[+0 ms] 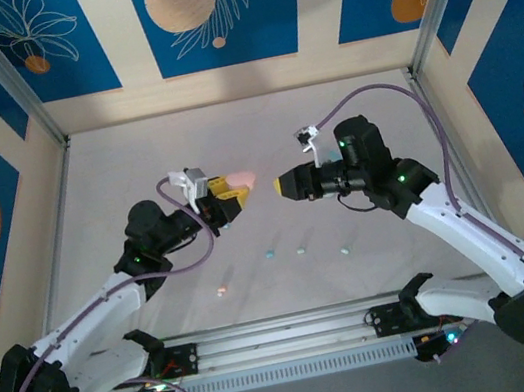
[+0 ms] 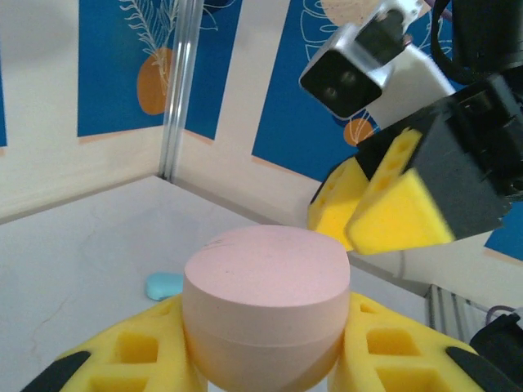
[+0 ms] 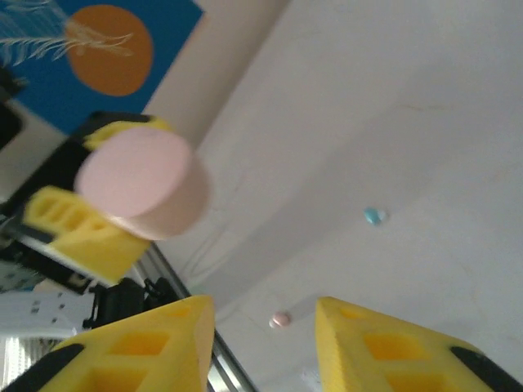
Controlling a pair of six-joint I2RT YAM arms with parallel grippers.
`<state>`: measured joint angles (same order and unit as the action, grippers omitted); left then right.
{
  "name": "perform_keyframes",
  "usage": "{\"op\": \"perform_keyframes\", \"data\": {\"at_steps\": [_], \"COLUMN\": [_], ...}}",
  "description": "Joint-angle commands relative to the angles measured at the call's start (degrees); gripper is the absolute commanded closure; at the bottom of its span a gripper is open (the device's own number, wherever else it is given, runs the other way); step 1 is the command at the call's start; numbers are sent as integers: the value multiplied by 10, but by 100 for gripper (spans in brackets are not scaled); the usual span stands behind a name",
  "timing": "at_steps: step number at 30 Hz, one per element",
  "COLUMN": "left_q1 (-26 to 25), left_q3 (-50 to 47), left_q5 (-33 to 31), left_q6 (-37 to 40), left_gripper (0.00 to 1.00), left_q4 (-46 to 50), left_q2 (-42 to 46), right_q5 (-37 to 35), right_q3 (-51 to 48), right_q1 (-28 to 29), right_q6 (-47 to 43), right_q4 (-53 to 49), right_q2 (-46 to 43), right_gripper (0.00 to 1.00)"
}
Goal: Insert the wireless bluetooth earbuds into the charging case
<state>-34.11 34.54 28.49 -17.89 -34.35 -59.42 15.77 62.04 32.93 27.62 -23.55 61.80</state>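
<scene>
- Pink plastic marks the charging case point(image 1: 241, 179). From the top camera it is clamped in the left end effector point(image 1: 230, 199) above the middle of the desk point(image 1: 133, 158). The right end effector point(image 1: 284, 184) faces it from just beside, not touching. Loose on the desk, nearer the arm bases, lie a pink earbud point(image 1: 222, 290), a blue earbud point(image 1: 269, 254) and two pale earbuds point(image 1: 300, 250), the second further right.
- On the left wrist camera, the case sits squeezed between the yellow pads point(image 2: 139, 359) by its lower half. Its lid is on and the seam is closed all round, so whatever is inside is hidden. The shell looks hard, smooth and light, and probably slippery. Holding it below the seam leaves the lid free for the other arm to lift.
- On the right wrist camera, its own fingers point(image 3: 392, 347) stand partly apart with nothing between them. The case hangs ahead at upper left, and the blue and pink earbuds rest on the desk beyond. Each bud is tiny, rounded and near weightless, so it is likely to roll or squirt out. A gentle fingertip pinch across the widest part seems safest.
</scene>
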Motion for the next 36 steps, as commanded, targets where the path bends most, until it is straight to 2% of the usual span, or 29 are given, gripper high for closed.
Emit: {"op": "perform_keyframes", "data": {"at_steps": [1,4,13,25,36], "left_q1": [6,6,6,6,7], "left_q3": [3,6,12,16,9], "left_q5": [36,49,61,105,118], "left_q6": [-29,-33,-37,-46,-40], "left_gripper": [75,76,76,77,78], "left_q4": [-56,-66,-64,-91,-99], "left_q2": [-6,-14,-22,-23,-24], "right_q5": [66,72,104,17,18], "right_q3": [17,37,55,70,87], "right_q1": [10,17,19,16,7], "right_q6": [-64,-72,-65,-42,-13], "right_q4": [13,4,30,18,33], "right_q2": [15,37,61,84,99], "right_gripper": [58,53,50,51,51]}}
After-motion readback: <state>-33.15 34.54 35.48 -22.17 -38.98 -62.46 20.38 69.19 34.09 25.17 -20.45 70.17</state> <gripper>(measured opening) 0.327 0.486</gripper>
